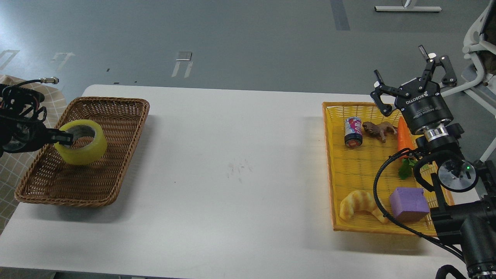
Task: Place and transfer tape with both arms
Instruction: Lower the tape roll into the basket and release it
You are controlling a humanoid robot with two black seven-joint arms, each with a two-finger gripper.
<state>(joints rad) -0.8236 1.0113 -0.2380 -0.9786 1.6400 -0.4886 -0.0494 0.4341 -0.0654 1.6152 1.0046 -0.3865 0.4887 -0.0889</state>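
The tape (82, 142), a yellowish roll with a grey-white core, is over the brown wicker basket (116, 112) at the table's left. My left gripper (64, 138) comes in from the left edge and is shut on the roll's left wall, with one finger on the rim. I cannot tell whether the roll rests on the basket floor or hangs just above it. My right gripper (412, 79) is open and empty, its fingers spread, raised over the far right corner of the yellow tray (331, 162).
The yellow tray holds a small can (353, 132), a brown toy animal (378, 130), a carrot (403, 137), a croissant (358, 204) and a purple block (409, 203). White table (232, 174) lies between basket and tray.
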